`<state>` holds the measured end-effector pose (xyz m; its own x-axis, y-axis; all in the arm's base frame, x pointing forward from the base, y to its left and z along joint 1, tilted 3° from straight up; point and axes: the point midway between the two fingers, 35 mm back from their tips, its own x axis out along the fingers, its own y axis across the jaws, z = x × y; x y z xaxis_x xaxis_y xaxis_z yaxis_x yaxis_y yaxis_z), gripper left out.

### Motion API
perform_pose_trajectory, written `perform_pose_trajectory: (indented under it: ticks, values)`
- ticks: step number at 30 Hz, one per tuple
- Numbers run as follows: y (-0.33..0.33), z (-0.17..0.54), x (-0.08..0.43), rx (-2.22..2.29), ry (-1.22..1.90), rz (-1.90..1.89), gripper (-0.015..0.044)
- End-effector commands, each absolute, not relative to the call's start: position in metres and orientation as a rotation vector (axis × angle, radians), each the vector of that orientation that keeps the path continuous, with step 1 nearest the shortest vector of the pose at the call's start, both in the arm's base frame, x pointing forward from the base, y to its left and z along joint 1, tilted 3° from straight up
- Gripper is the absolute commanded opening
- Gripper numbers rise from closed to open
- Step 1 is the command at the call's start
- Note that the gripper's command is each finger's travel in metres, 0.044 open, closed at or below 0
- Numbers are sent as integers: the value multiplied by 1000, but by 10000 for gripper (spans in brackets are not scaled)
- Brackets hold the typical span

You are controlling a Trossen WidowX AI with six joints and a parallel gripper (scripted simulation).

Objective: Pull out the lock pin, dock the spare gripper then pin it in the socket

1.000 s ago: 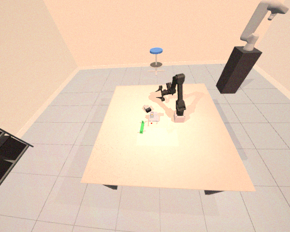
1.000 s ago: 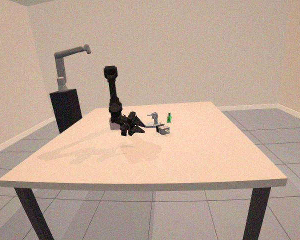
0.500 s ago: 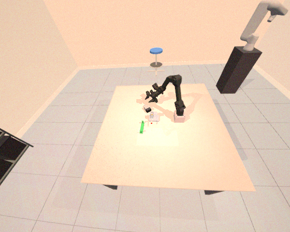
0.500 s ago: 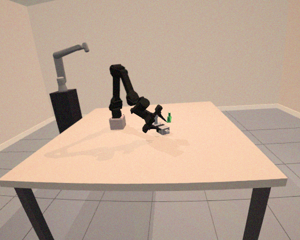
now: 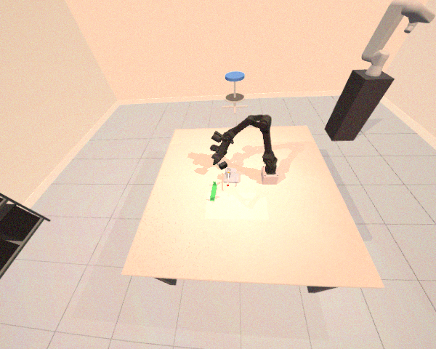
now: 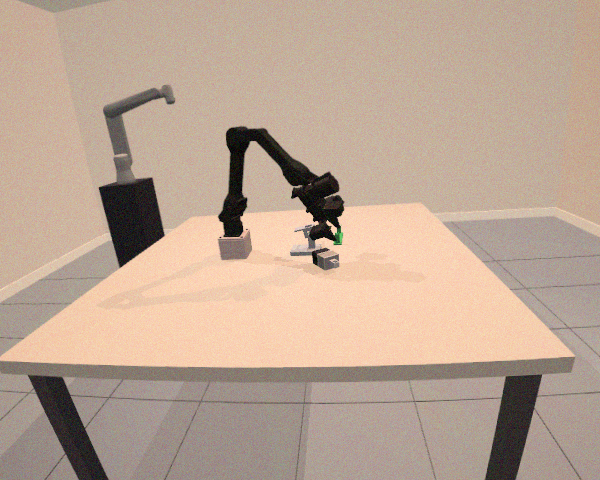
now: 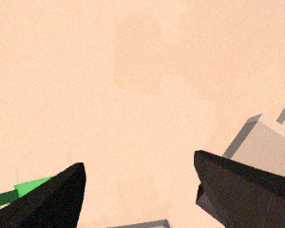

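Note:
The mount is a pale grey plate with a short post, standing on the table; its edge shows at the bottom of the wrist view. The lock pin has a red end in the top view and appears to run through the socket on the post. The spare gripper, a grey block with a black part, lies on the table beside the mount; in the top view my arm partly hides it. My gripper is open and empty, pointing down above the table between the spare gripper and the green piece.
A green piece with raised ends lies beside the mount. My arm's base block is on the mount's other side. A blue stool and another arm on a black pedestal stand beyond the table.

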<state>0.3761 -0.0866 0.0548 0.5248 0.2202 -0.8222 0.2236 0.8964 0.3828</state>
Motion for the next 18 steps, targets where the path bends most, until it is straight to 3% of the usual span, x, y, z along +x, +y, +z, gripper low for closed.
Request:
perform_pose_trajectory:
  ticks: [1, 18]
  values:
    - [-20, 72, 369, -26, 1176, 285, 300]
    - [94, 131, 293, -1210, 1217, 1102, 300]
